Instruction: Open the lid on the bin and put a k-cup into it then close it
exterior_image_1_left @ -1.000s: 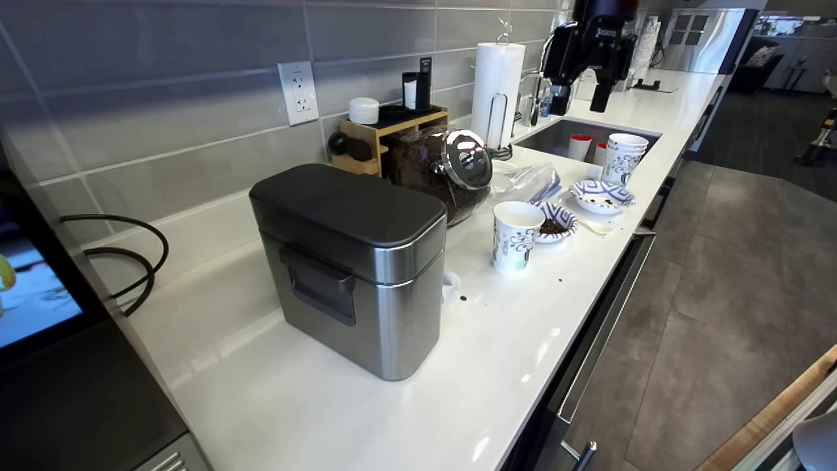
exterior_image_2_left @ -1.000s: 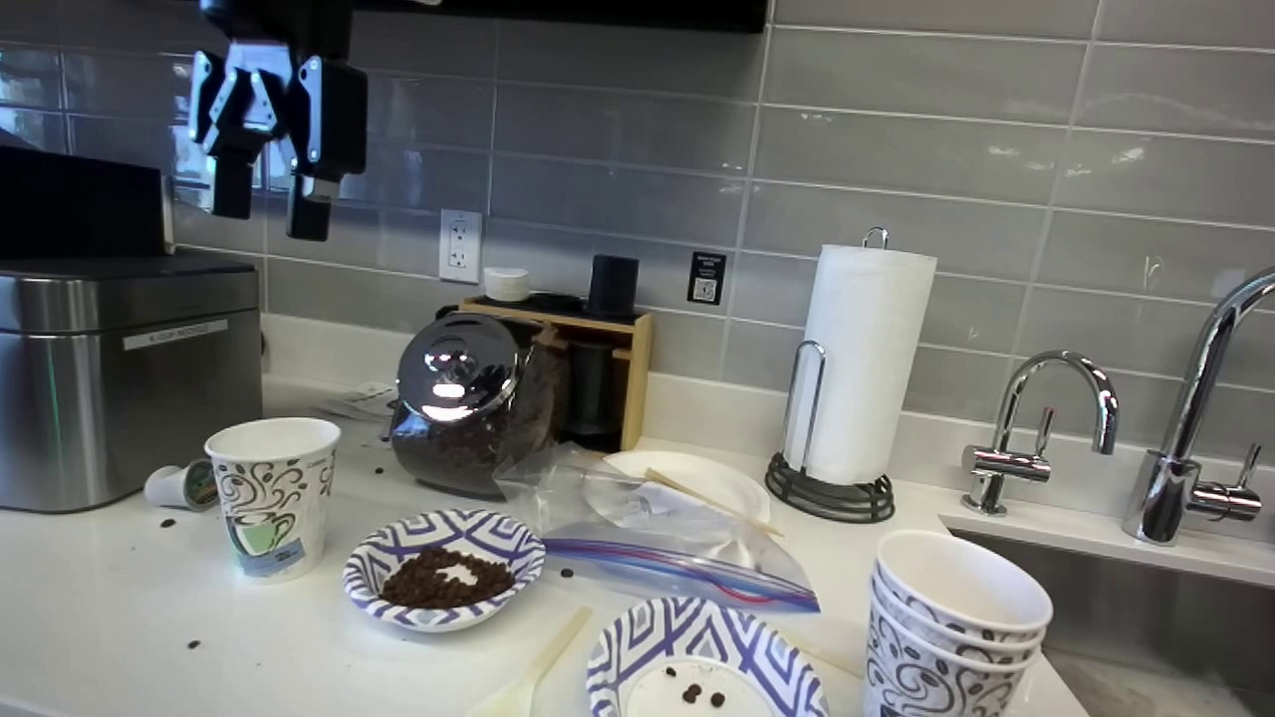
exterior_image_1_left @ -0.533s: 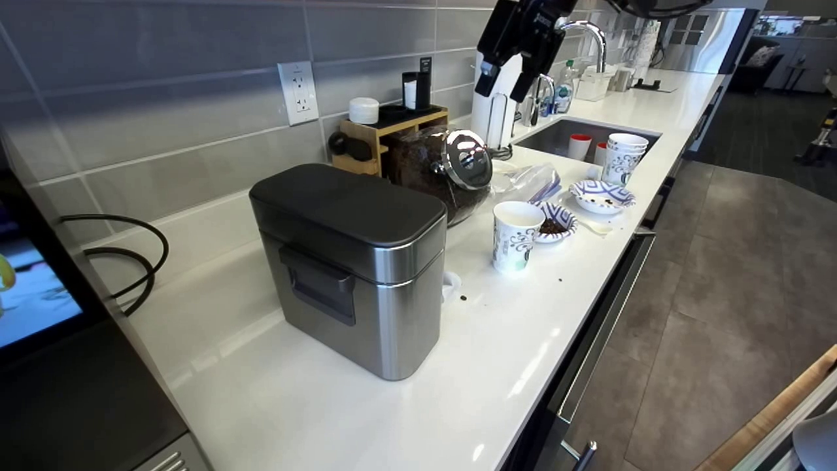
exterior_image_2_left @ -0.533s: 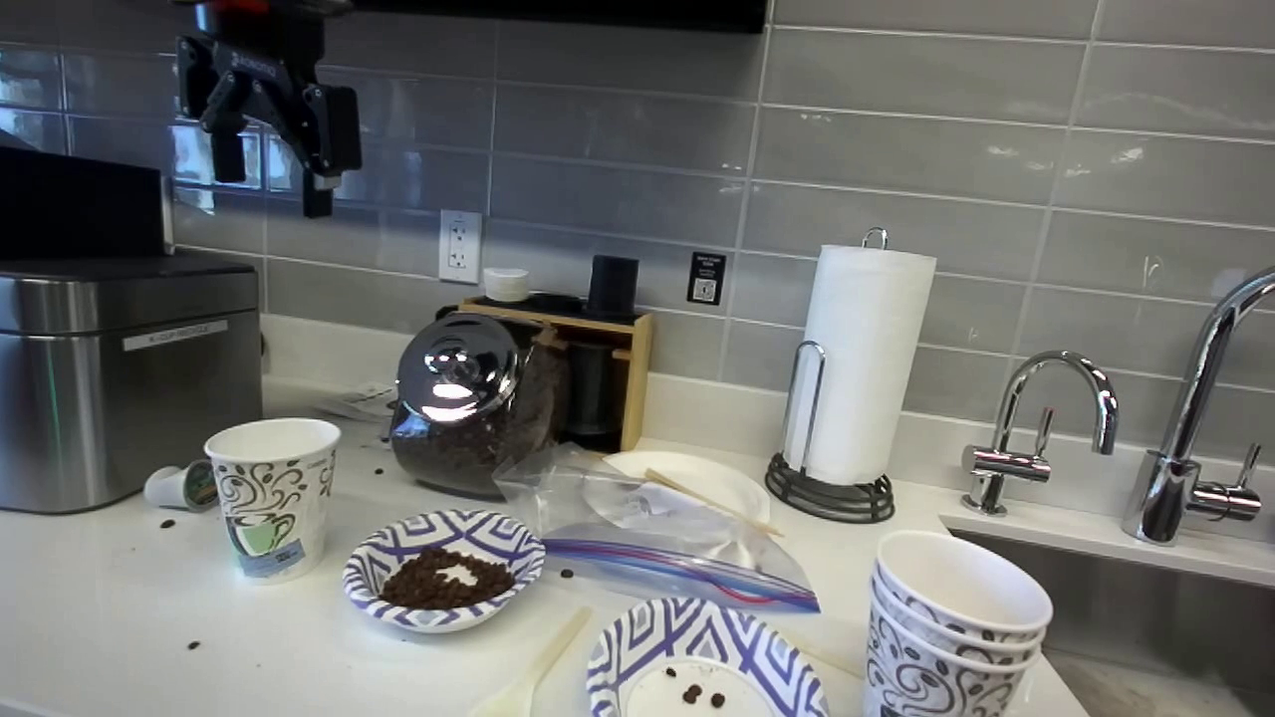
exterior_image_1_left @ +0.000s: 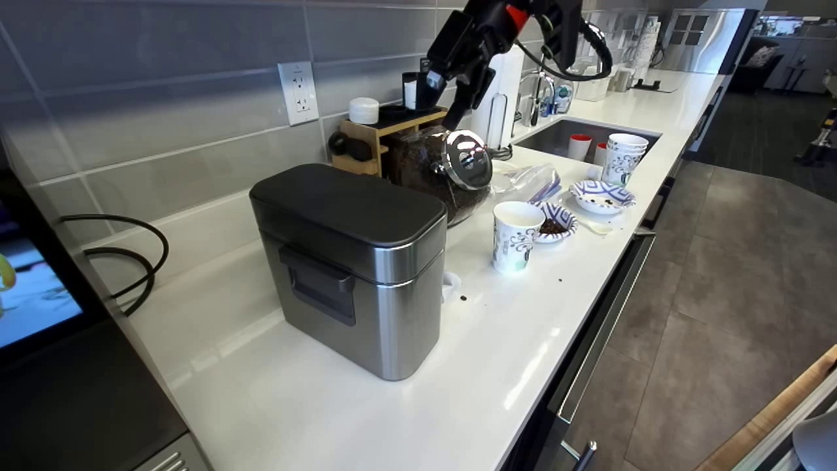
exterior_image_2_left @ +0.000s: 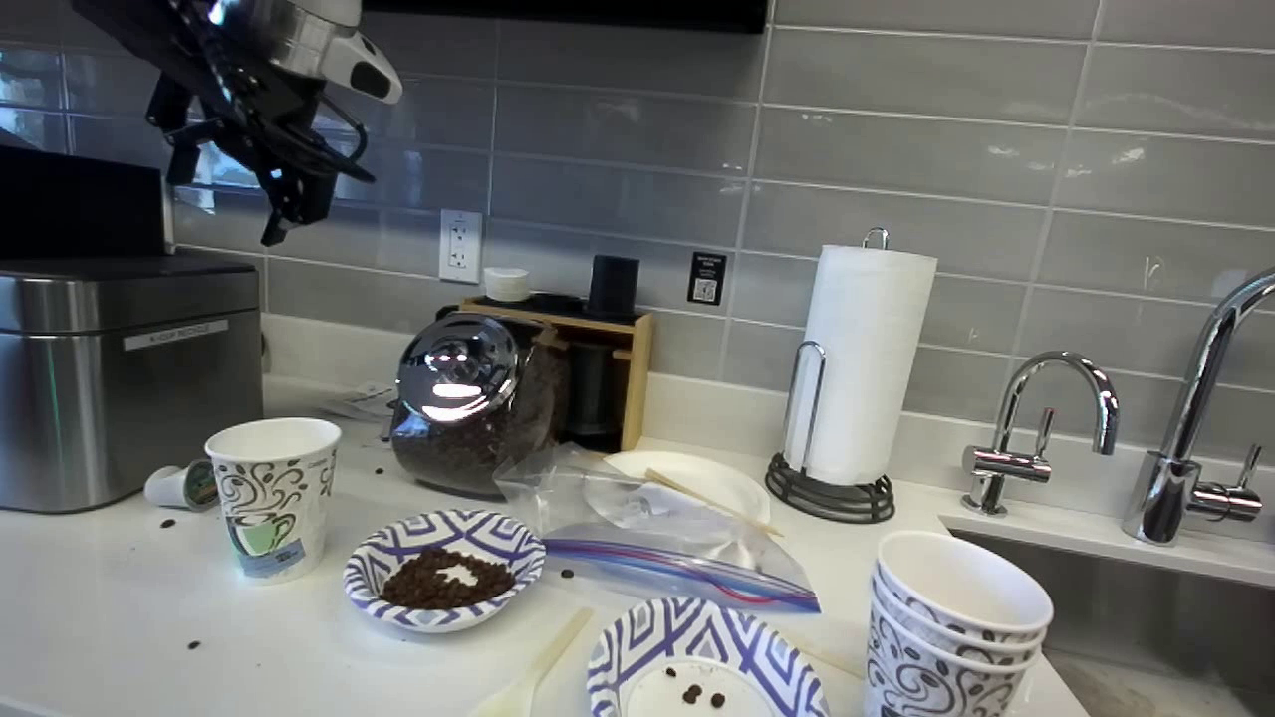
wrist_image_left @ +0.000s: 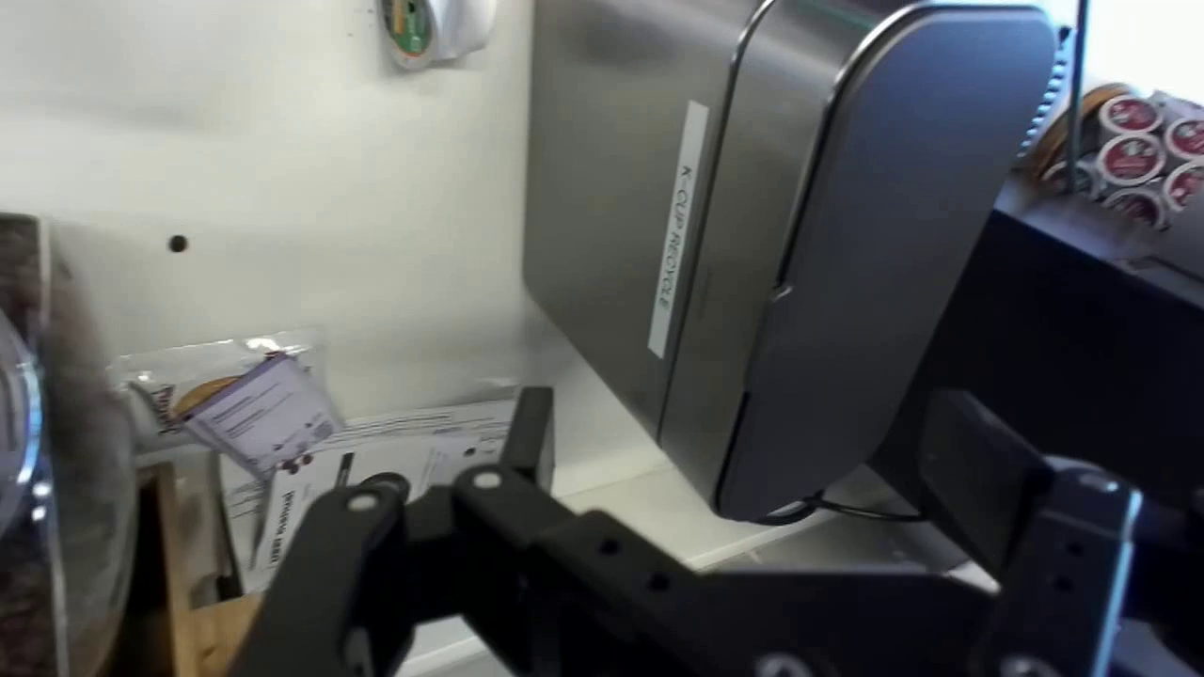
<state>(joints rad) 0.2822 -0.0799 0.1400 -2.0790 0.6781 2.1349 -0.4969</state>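
The steel bin [exterior_image_1_left: 412,327] stands on the counter; it also shows in an exterior view [exterior_image_2_left: 110,418] and the wrist view [wrist_image_left: 611,188]. Its dark grey lid [exterior_image_1_left: 346,203] is shut flat on top; the lid fills the right centre of the wrist view [wrist_image_left: 894,244]. A white k-cup [exterior_image_2_left: 177,488] lies on its side beside the bin's base; its printed foil shows in the wrist view [wrist_image_left: 409,26]. My gripper [exterior_image_1_left: 439,110] is open and empty, tilted, in the air above and to the jar side of the bin. Its spread fingers show in the wrist view [wrist_image_left: 748,432].
A bean jar [exterior_image_1_left: 425,173] and a wooden organizer [exterior_image_2_left: 637,388] stand near the bin. A paper cup [exterior_image_2_left: 274,508] stands close to the k-cup. A bean bowl [exterior_image_2_left: 448,617] and plastic bag [exterior_image_2_left: 657,518] lie farther along. A dark machine [exterior_image_1_left: 65,392] stands on the bin's far side.
My gripper has moved toward the bin and the wall, and the wrist has turned and tilted so the fingers slant. The bin, lid and k-cup have not moved.
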